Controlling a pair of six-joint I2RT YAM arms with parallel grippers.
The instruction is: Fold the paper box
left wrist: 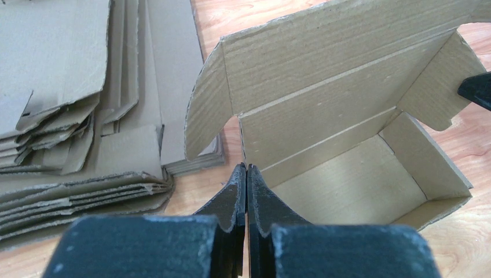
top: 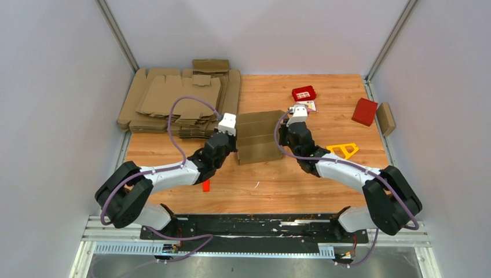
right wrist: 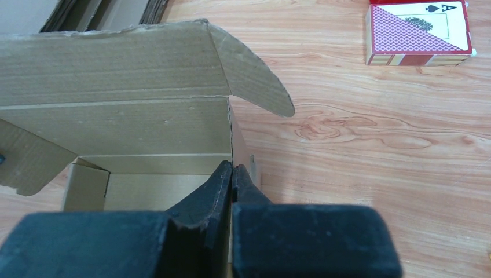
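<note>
The paper box is a brown cardboard tray in the middle of the table, with its lid flap standing up and rounded side flaps out. In the left wrist view its inside is open. My left gripper is at its left end, with its jaws shut on the thin end wall. My right gripper is at the right end, with its jaws shut on that end wall of the box. A bit of the right gripper shows at the edge of the left wrist view.
A pile of flat cardboard blanks lies at the back left, close to the box. A red box with a card deck beside it, another red box, a small brown box and a yellow triangle are on the right. A small red piece lies under the left arm.
</note>
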